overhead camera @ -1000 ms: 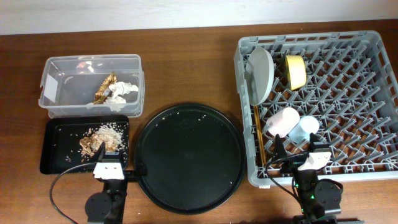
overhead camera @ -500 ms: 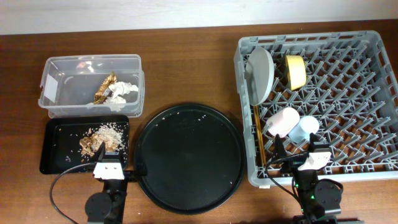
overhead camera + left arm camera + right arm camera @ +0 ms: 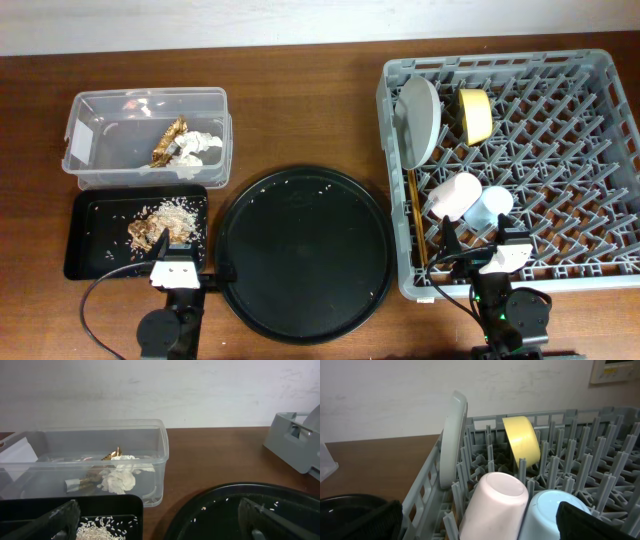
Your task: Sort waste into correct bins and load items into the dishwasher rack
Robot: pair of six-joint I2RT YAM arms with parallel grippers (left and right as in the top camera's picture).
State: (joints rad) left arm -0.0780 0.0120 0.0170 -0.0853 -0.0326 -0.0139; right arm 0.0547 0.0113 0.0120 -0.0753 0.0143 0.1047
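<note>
Down at the near edge of the bench (image 3: 300, 110), both arms sit low. The left pincer (image 3: 159, 522) is spread wide and holds nothing, and the right pincer (image 3: 477, 522) is the same, fingers far apart and empty.

Just ahead of the left one is the shallow black tray (image 3: 90, 240), with the food scraps (image 3: 165, 218) heaped inside it. The round black tray (image 3: 305, 240) next to it carries only a few stray grains. Beyond that is the clear tub (image 3: 95, 120), holding the tissue (image 3: 120, 477) and the gold-brown wrapper (image 3: 170, 140), well apart from the pincer.

On the right, the pink cup (image 3: 497, 497) and the blue cup (image 3: 550, 510) lie side by side directly in front of the open fingers, inside the rack (image 3: 560, 130). The chopsticks (image 3: 417, 215) run along its left wall. Further back, the plate (image 3: 452, 440) stands on edge between pegs, and the yellow bowl (image 3: 521, 440) stands on its side near it.

This reads to me as the finish, with everything sorted and loaded. The way to do it well is to hold both pincers back, low and clear. The right one especially should avoid any forward nudge that could roll those cups. The leftover grains look too fine to pinch.
</note>
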